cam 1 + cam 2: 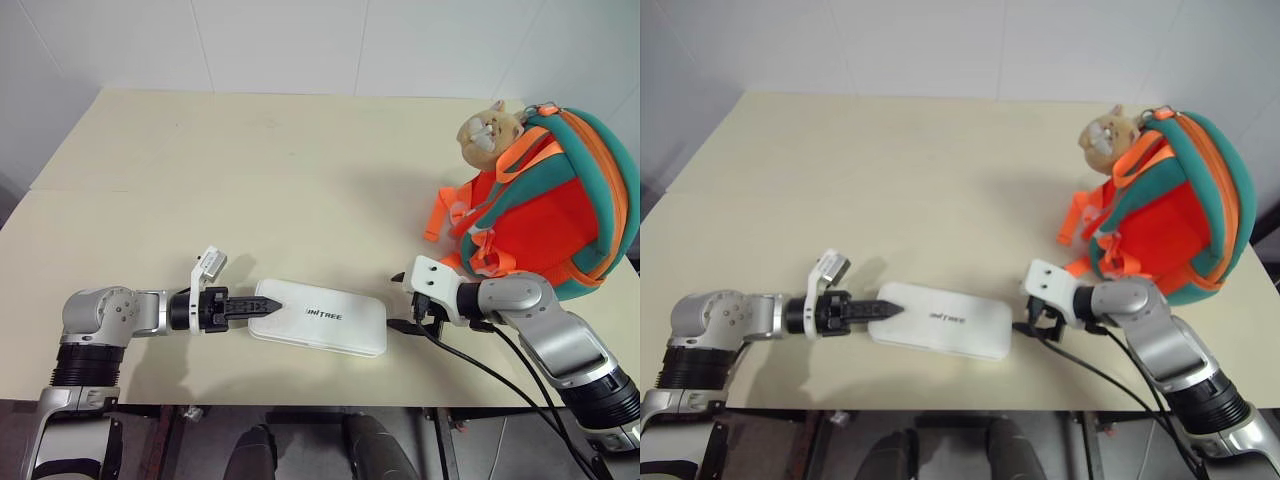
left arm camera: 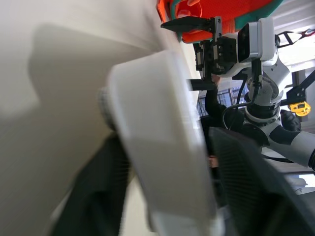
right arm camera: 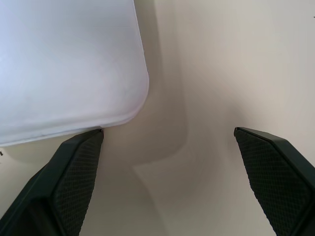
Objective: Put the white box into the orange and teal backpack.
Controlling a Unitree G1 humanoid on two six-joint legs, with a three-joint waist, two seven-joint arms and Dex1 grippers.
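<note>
Flat white rectangular plastic box (image 1: 318, 317) lies on beige tabletop (image 1: 250, 170), well apart from orange-and-teal fabric backpack (image 1: 550, 205). Left tool (image 1: 262, 308) closing around its end, apparently for lifting; right tool (image 3: 167, 172) spread wide, empty, beside opposite end.

The left arm reaches in low, its forearm lying level, and the left hand (image 1: 262, 306) points sideways at the near end of the white box (image 1: 322, 317), one black finger on each side of that end. The right hand (image 1: 412, 303) hangs just beside the box's other end, fingers (image 3: 74, 172) spread wide, one tip near the box's corner.
</note>
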